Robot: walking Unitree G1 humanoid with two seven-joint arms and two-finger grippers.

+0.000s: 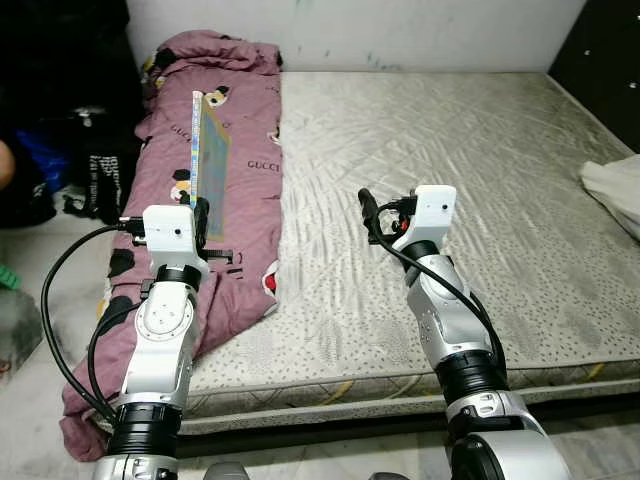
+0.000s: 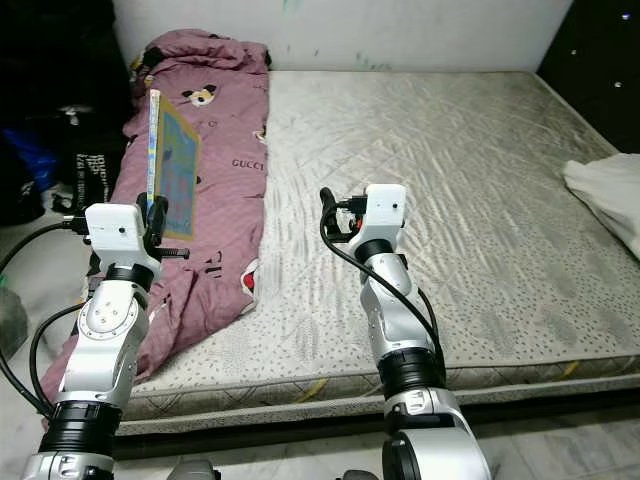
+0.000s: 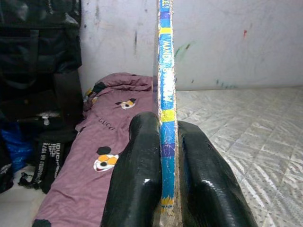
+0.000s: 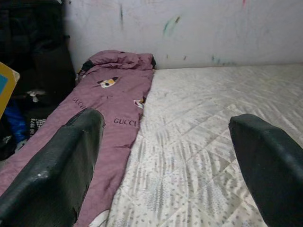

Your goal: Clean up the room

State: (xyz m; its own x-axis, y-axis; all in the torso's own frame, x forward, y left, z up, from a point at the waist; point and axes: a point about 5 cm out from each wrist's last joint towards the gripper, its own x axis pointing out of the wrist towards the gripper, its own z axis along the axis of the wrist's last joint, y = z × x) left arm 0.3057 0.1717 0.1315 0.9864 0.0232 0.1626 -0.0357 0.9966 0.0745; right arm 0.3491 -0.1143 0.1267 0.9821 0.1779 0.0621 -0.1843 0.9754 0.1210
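My left gripper (image 1: 203, 215) is shut on the lower edge of a thin book (image 1: 211, 148) with a blue and yellow cover. It holds the book upright above a purple printed blanket (image 1: 245, 170). In the left wrist view both black fingers (image 3: 137, 170) press against the book's spine (image 3: 165, 85). My right gripper (image 1: 370, 215) hovers over the bare mattress (image 1: 460, 150) near its middle, open with nothing between its fingers (image 4: 61, 165). The blanket lies bunched along the mattress's left side and hangs over the front left corner.
Black bags (image 1: 60, 110) are piled on the floor to the left of the bed. A white cloth (image 1: 615, 190) lies at the mattress's right edge. A dark cabinet (image 1: 600, 55) stands at the back right, and a marked white wall (image 1: 400, 30) is behind the bed.
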